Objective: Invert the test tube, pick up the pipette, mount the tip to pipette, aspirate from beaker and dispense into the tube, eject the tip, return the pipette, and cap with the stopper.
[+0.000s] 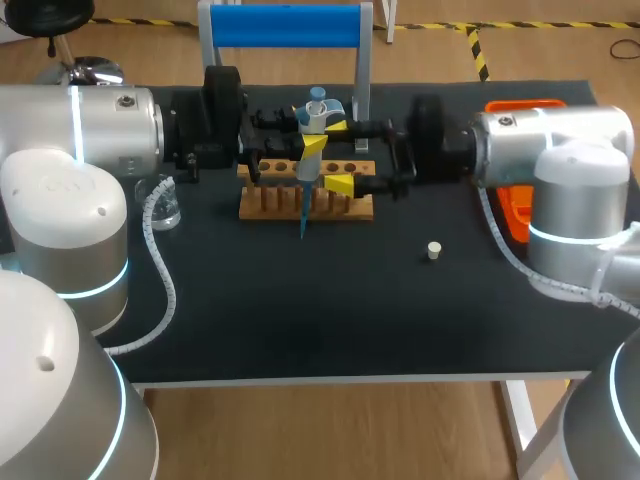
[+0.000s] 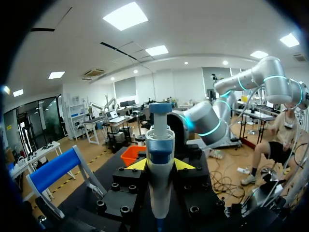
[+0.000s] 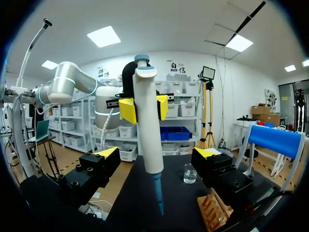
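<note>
We grip the pipette (image 1: 312,125) tight in our left tool (image 1: 312,140). It stands straight up, tip down, over the wooden rack (image 1: 305,205). Our right tool (image 1: 339,155) is wide open beside it. The beaker (image 1: 165,210) sits back behind the left tool, nearer that arm.

the left arm (image 1: 95,125) and the right arm (image 1: 560,140) were made of smooth silver-grey rounded housings with white domed joint caps. each joint was edged by a thin glowing cyan ring, and small dark screw holes dotted the caps. a white coiled cable (image 1: 168,290) hung along the left arm, and a second white coiled cable (image 1: 497,238) hung beside the right one. black ribbed wrist sections led to the grippers. the left gripper (image 2: 160,164) and the right gripper (image 3: 156,153) had blocky matte black fingers set with round black socket screws, ending in bright yellow wedge-shaped tips.
</note>
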Tool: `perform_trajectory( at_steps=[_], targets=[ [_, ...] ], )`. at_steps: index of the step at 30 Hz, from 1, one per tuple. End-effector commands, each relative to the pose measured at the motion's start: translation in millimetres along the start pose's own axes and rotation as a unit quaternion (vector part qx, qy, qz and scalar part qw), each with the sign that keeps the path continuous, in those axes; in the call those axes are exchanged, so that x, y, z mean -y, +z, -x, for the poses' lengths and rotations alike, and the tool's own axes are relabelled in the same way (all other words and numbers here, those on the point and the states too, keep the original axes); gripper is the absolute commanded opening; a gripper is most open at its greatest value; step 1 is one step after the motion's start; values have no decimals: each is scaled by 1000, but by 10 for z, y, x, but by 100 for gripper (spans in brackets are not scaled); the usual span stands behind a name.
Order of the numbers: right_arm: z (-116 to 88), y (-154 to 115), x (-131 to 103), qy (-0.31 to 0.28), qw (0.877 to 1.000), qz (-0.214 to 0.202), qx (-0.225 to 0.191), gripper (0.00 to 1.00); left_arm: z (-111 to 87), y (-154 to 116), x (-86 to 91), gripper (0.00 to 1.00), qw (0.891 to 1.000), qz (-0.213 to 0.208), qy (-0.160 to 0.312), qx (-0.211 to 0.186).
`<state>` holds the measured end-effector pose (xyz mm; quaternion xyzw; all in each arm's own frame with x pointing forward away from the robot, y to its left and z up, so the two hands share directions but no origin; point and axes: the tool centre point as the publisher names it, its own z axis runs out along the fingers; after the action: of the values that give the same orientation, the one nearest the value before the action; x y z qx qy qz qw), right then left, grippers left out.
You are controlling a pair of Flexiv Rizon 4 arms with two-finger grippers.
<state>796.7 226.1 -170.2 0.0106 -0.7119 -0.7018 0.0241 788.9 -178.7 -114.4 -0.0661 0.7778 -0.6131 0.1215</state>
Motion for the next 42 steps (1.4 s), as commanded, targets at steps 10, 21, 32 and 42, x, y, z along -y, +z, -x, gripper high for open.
perform_trajectory(
  at_steps=[10, 21, 32, 42],
  targets=[
    [52, 259, -29, -5, 1000, -9, -6, 99, 2, 10, 4, 0, 1000, 1, 0, 1],
    [44, 342, -28, -6, 1000, -1, -7, 87, 2, 10, 4, 0, 1000, 1, 0, 1],
    [14, 389, -37, -7, 1000, 4, -14, 57, 2, 10, 4, 0, 1000, 1, 0, 1],
    [-10, 379, -49, -12, 1000, 8, -16, 0, 2, 10, 4, 0, 1000, 1, 0, 1]
  ],
)
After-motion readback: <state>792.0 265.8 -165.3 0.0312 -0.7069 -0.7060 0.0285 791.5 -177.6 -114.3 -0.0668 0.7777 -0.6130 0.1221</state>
